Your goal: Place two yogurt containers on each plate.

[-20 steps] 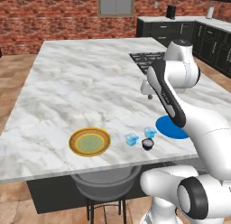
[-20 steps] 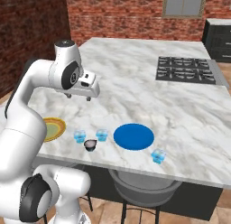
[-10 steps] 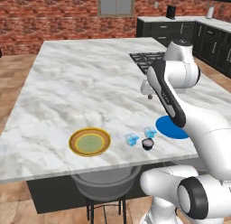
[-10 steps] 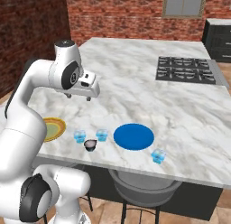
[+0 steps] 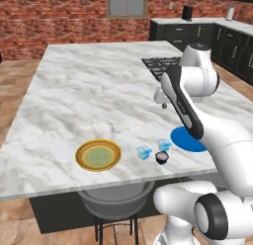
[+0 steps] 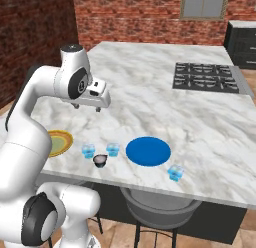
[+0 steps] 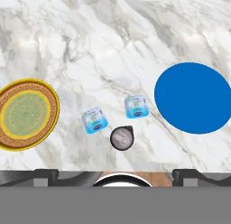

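While upright, three yogurt containers (image 7: 122, 138) cluster between both plates (image 7: 193, 97).

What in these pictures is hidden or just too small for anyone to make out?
- Left base view: the arm covers the right part of the blue plate.
- Hand view: print on the dark yogurt cup is too small to read.
- Hand view: the gripper body is cut off by the bottom edge.
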Controlling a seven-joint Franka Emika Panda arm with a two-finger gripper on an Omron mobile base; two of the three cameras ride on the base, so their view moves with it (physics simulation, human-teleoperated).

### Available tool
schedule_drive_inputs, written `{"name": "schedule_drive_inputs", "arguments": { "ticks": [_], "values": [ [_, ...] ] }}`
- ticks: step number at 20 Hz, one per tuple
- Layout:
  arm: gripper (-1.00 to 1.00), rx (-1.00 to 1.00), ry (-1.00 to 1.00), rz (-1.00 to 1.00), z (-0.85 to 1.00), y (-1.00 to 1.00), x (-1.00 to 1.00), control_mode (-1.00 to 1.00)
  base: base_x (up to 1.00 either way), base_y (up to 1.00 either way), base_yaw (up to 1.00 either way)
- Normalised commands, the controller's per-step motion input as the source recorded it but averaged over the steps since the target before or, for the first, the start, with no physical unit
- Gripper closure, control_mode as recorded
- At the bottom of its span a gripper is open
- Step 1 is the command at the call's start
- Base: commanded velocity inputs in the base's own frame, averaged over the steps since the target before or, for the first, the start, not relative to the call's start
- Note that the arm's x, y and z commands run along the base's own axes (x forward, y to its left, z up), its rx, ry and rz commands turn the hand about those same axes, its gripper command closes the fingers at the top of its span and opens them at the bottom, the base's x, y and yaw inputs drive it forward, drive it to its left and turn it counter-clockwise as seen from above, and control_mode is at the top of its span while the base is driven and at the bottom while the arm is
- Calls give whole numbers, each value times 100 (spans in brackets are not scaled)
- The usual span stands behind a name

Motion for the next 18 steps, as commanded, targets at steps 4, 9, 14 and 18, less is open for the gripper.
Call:
{"name": "schedule_drive_inputs", "arguments": {
  "ticks": [4, 9, 14, 18],
  "values": [
    [-100, 0, 0, 0, 0, 0, 0, 100, 0, 0, 0],
    [-100, 0, 0, 0, 0, 0, 0, 100, -10, -2, -1],
    [-100, 0, 0, 0, 0, 0, 0, 100, 1, -11, -2],
    [-100, 0, 0, 0, 0, 0, 0, 100, -1, -27, 2]
  ]
}}
